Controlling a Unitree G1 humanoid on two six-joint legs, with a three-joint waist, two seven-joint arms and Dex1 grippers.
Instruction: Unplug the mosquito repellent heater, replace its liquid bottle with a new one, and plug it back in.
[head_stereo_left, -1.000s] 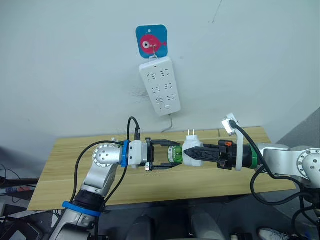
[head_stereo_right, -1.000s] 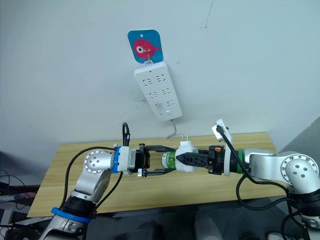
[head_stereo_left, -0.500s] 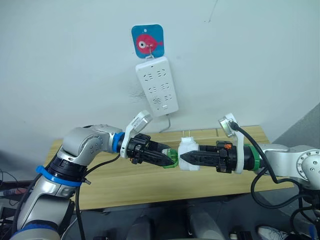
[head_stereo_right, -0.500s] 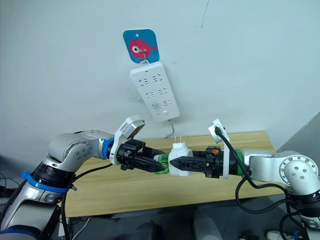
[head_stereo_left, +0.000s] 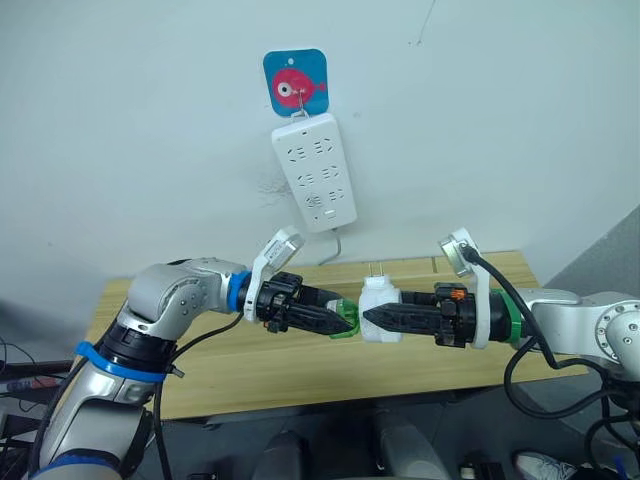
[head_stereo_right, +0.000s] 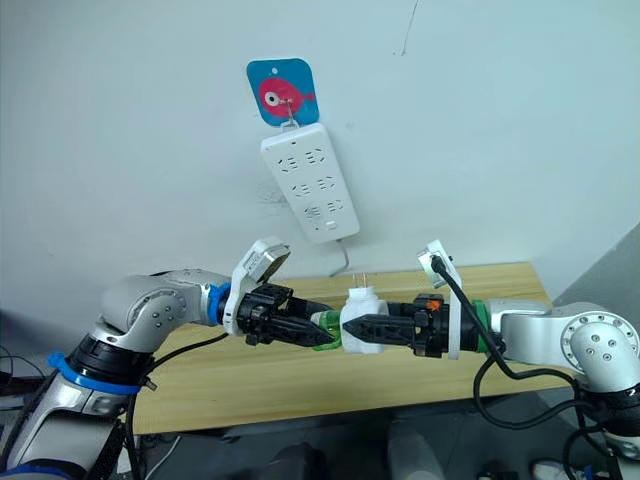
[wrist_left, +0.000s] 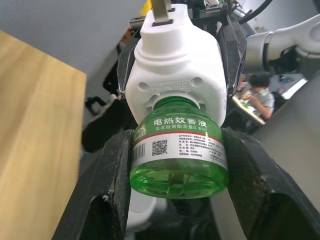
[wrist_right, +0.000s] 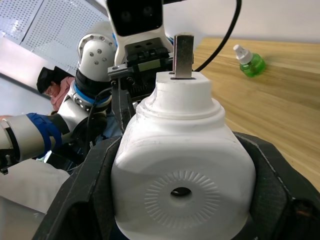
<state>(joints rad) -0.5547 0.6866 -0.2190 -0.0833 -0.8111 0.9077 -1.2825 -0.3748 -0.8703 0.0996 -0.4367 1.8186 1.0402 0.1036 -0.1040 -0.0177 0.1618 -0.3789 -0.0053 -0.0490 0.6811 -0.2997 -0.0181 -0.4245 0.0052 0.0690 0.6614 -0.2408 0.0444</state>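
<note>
The mosquito repellent heater (head_stereo_left: 378, 308) is unplugged and held in mid-air above the wooden table (head_stereo_left: 300, 360), in front of the wall, with its two metal prongs (head_stereo_left: 377, 270) pointing upward. The right gripper (head_stereo_left: 372, 318) is clamped on the heater body, one black finger on each side, as the right wrist view confirms. A green liquid bottle (wrist_left: 179, 155) sits with its neck in the heater's underside; its label carries printed text and a square code. The left gripper (head_stereo_left: 340, 322) is closed on this bottle, its fingers (wrist_left: 112, 185) pressed against both sides of the green glass. The two grippers meet end to end, roughly level. A second green bottle with a white cap (wrist_right: 249, 62) lies on the table, well apart. The white power strip (head_stereo_left: 317, 172) hangs on the wall from a blue fish hook (head_stereo_left: 300, 82), above the heater.
</note>
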